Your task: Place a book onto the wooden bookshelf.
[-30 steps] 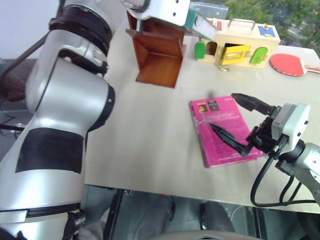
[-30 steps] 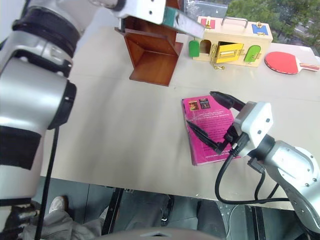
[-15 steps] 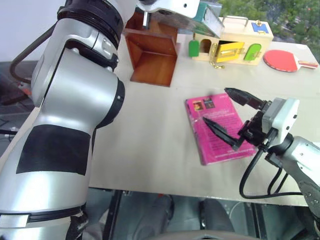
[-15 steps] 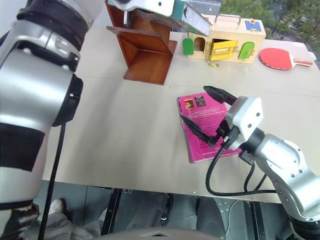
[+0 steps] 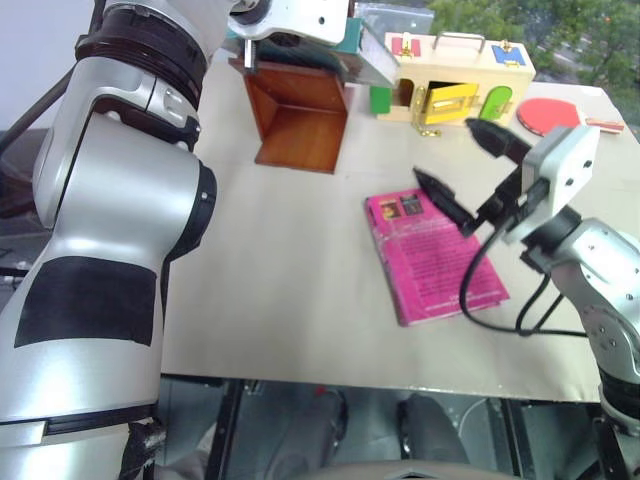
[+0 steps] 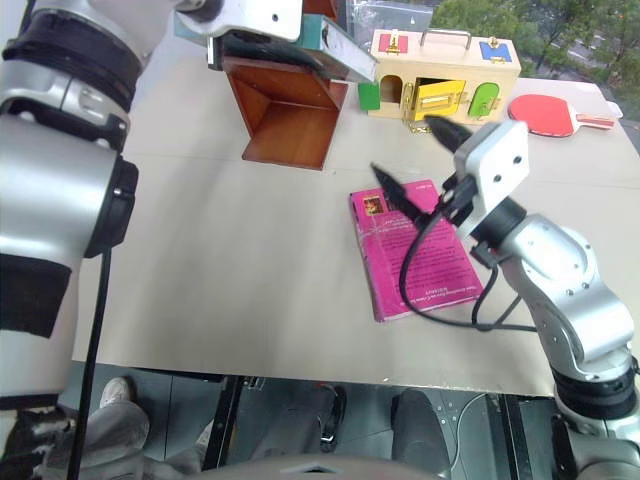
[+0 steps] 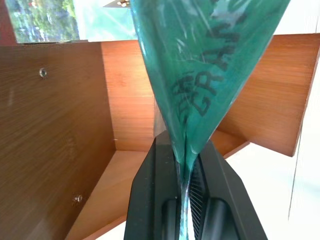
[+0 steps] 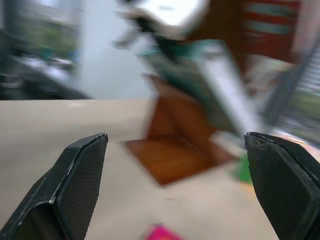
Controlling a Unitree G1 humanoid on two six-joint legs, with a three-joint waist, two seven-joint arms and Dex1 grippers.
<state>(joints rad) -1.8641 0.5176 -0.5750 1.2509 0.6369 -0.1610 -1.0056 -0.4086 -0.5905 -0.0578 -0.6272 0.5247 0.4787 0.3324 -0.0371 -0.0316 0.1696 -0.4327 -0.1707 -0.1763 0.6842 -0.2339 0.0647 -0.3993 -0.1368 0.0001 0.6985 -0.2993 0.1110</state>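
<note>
A pale table (image 5: 280, 260) carries a pink book (image 5: 432, 258) near its middle. At eleven o'clock from it stands the wooden bookshelf (image 5: 300, 118); at twelve a toy box (coloured doors) (image 5: 455, 82); at one a red paddle (image 5: 552, 112).

Robot lab: test table (image 5: 300, 260) w/ latch-door toy box (image 5: 460, 80).

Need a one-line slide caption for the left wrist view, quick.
Left hand shut on the teal book, held in front of the open compartment of the wooden bookshelf.
</note>
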